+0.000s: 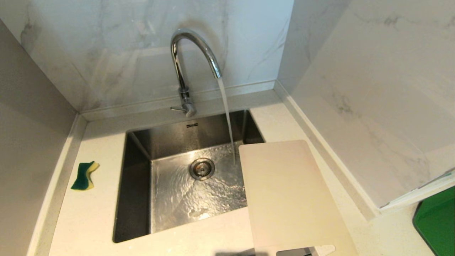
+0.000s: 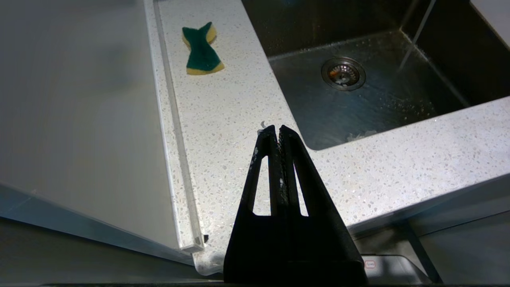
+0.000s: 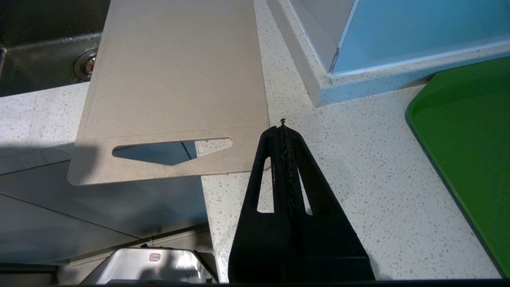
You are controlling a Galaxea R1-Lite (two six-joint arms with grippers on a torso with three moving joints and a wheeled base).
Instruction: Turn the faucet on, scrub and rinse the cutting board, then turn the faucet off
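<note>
The chrome gooseneck faucet [image 1: 185, 71] stands behind the sink [image 1: 135, 199], and water streams from its spout into the basin near the drain [image 1: 202, 168]. Its thin lever [image 1: 176, 108] points left. The pale cutting board [image 1: 288, 195] [image 3: 175, 79] lies flat on the counter to the sink's right, its left edge overhanging the basin and its handle end past the counter's front edge. My left gripper [image 2: 277, 130] is shut and empty above the counter's front left. My right gripper [image 3: 282, 129] is shut and empty by the board's handle corner. Neither arm shows in the head view.
A green-and-yellow sponge [image 1: 84, 175] [image 2: 201, 50] lies on the counter left of the sink. A bright green tray [image 1: 437, 220] [image 3: 466, 139] sits at the far right. Marble walls close in behind and on the right, a grey panel on the left.
</note>
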